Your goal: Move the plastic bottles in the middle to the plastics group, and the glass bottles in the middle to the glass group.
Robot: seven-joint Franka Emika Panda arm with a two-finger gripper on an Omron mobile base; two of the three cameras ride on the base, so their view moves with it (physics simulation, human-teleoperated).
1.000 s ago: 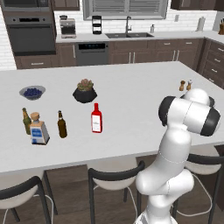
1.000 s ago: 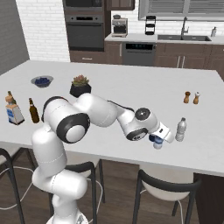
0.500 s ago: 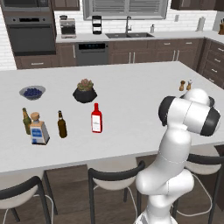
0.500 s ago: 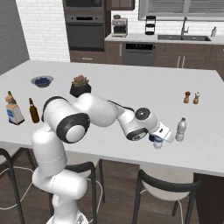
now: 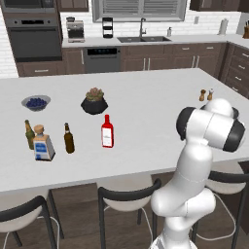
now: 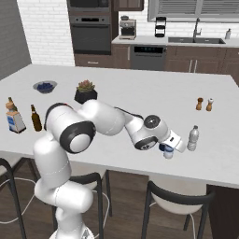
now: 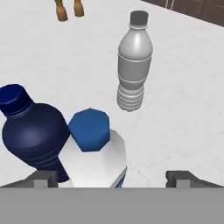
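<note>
Fingers, arm and bottles sit as a second ago. Gripper (image 7: 111, 177) stands wide open, tips either side of the small clear water bottle (image 7: 97, 151), not pinching it. That bottle, blue cap, stands upright on the counter (image 6: 116, 93) near the front edge at the right end; in the right base view it sits under the hand (image 6: 168, 151). Just beside it, apparently touching in the hand view, the dark blue bottle (image 7: 33, 135). A little further off, the greyish clear bottle (image 7: 134, 61) with dark grey cap, upright, also seen in the right base view (image 6: 193, 138). Beyond those, two small brown shakers (image 6: 204, 103).

Well apart, toward the left end of the counter: red flat-sided bottle (image 5: 107, 131) with white label, upright, mid-counter. Left of it the slim dark brown beer bottle (image 5: 69, 138). Further left the squat square clear bottle (image 5: 43, 144) with tan stopper, and the olive-green bottle (image 5: 29, 133) just beside it. Behind these, a dark potted plant (image 5: 94, 101) and a bowl of blue berries (image 5: 35, 102). Back wall: oven, dishwasher, sink.
</note>
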